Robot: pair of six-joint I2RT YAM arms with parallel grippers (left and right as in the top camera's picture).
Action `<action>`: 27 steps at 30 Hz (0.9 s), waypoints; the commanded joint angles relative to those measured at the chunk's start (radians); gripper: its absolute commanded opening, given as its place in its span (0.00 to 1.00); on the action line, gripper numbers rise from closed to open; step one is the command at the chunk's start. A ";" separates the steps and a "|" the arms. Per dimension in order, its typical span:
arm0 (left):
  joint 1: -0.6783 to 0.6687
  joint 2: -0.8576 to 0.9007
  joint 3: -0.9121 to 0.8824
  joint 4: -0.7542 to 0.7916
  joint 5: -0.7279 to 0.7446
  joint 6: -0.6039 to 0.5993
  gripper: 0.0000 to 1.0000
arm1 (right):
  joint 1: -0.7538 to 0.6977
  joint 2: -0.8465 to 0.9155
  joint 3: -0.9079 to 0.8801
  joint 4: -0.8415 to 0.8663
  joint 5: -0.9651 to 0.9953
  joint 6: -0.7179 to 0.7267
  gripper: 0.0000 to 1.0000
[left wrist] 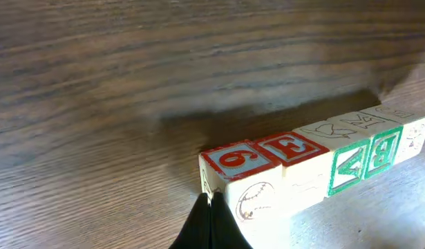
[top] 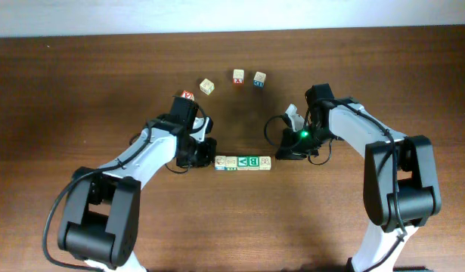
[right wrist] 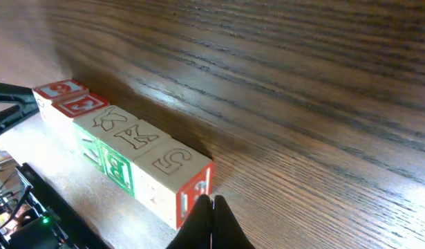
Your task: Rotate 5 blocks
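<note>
Wooden table [top: 66, 91]: dark grain, carries all items. Left arm [top: 153, 147] and right arm [top: 353, 125]: both reach inward toward the table centre, one at each end of the work piece, an arrangement judged to brace the line from both sides so it can be turned as a unit rather than cube by cube. Row of five blocks [top: 243, 162]: lies at table centre between the two arms, cubes touching face to face in a straight line, upright and flat on the wood. Loose cubes near the far edge, well apart from the row: red V cube [top: 187, 95] just beside the left arm, a pale cube [top: 207, 86], red X cube [top: 238, 76] and a blue-printed cube [top: 259, 78]; none is engaged. Within the row, the 9 block [left wrist: 233, 160] forms the left end, the E block [left wrist: 289, 146] sits next to it, and the 5 block [right wrist: 172, 162] forms the right end. Left gripper [left wrist: 211, 220]: fingers clenched together, holding nothing, tip against the lower outer face of the 9 block. Right gripper [right wrist: 212, 220]: likewise clenched and empty, tip at the outer end face of the 5 block. Judgement: closed tips serve as pushers; uneven pressure could buckle the line.
</note>
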 commanded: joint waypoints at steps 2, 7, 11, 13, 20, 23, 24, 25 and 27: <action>-0.014 -0.024 -0.007 0.003 -0.014 0.023 0.00 | -0.002 0.011 -0.003 -0.002 -0.020 -0.017 0.04; -0.014 -0.024 -0.007 0.007 -0.014 0.023 0.00 | -0.116 0.011 -0.006 -0.052 -0.149 -0.119 0.04; -0.014 -0.024 -0.007 0.006 -0.014 0.023 0.00 | -0.214 0.011 -0.168 0.085 -0.319 -0.111 0.04; -0.014 -0.024 -0.007 0.007 -0.014 0.023 0.00 | -0.176 0.011 -0.230 0.221 -0.320 0.000 0.04; -0.014 -0.024 -0.007 0.018 -0.014 0.023 0.00 | -0.103 0.011 -0.230 0.283 -0.308 0.074 0.04; -0.014 -0.024 -0.007 0.018 -0.014 0.023 0.00 | -0.080 0.011 -0.230 0.283 -0.308 0.075 0.04; -0.014 -0.024 -0.007 0.018 -0.014 0.023 0.00 | -0.078 0.011 -0.230 0.277 -0.315 0.074 0.04; -0.014 -0.024 -0.007 0.018 -0.014 0.023 0.00 | -0.075 0.011 -0.230 0.277 -0.315 0.074 0.04; -0.014 -0.024 -0.007 0.018 -0.014 0.023 0.00 | -0.072 0.011 -0.230 0.277 -0.317 0.074 0.04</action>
